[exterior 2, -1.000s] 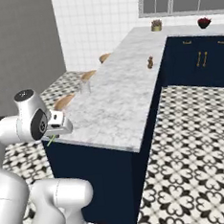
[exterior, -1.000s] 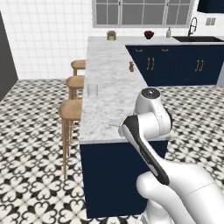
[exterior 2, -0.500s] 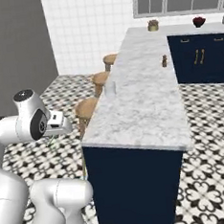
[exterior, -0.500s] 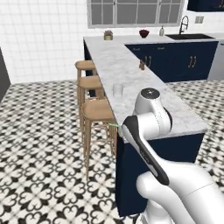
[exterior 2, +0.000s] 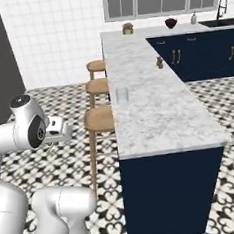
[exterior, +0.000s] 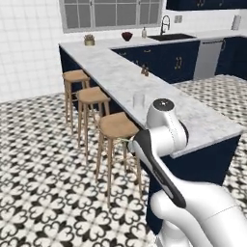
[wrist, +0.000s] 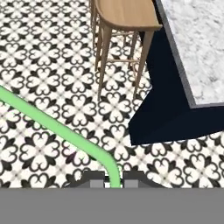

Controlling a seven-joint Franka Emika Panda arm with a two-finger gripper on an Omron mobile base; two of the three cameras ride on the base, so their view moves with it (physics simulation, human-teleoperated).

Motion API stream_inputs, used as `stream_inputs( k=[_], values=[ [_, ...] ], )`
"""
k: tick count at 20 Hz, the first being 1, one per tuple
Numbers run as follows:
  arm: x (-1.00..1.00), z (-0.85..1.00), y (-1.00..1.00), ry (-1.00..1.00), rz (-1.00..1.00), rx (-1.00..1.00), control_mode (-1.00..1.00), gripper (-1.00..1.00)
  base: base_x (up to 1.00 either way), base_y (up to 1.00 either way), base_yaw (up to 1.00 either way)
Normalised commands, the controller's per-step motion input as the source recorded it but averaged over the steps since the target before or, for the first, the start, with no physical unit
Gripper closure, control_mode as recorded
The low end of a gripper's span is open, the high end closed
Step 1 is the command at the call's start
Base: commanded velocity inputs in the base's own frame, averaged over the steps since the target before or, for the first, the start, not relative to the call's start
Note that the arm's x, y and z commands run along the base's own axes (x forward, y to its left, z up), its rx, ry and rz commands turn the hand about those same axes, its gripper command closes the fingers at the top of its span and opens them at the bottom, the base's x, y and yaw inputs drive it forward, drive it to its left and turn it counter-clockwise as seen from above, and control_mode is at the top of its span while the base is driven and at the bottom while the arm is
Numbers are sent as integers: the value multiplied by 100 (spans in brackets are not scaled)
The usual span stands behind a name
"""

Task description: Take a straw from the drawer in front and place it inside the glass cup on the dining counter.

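Observation:
In the hand view my gripper [wrist: 113,180] is shut on the straw [wrist: 57,127], a thin pale green stick that runs up and to the left from between the fingertips, above the tiled floor. The right base view shows the gripper [exterior 2: 74,134] held out left of the dining counter [exterior 2: 158,110], at about counter height. The glass cup [exterior 2: 121,95] stands upright near the counter's left edge, beyond the nearest stool. From the left base camera the cup [exterior: 139,100] shows just past my arm on the marble slab [exterior: 193,120]. The drawer is out of view.
Three wooden stools [exterior: 116,126] line the counter's left side; the nearest one [wrist: 127,15] and the counter's corner [wrist: 201,43] lie ahead of the hand. Two small brown shakers [exterior 2: 160,62] stand farther along the slab. Patterned floor [exterior: 43,159] lies open to the left.
The whole picture has shifted, so the base has moved: the counter end and stools now sit closer and more to the right. The gripper stays shut on the straw.

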Motion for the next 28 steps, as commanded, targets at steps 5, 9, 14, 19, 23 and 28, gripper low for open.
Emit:
stream_inputs(
  k=[5,9,14,19,23,28],
  values=[
    [0,0,0,0,0,0,100,100,67,83,-62],
    [0,0,0,0,0,0,100,100,65,81,-63],
    [0,0,0,0,0,0,100,100,43,87,-61],
    [0,0,0,0,0,0,100,100,0,95,-58],
    [0,0,0,0,0,0,100,100,-9,84,-61],
    [0,0,0,0,0,0,100,100,-3,81,-62]
  ],
)
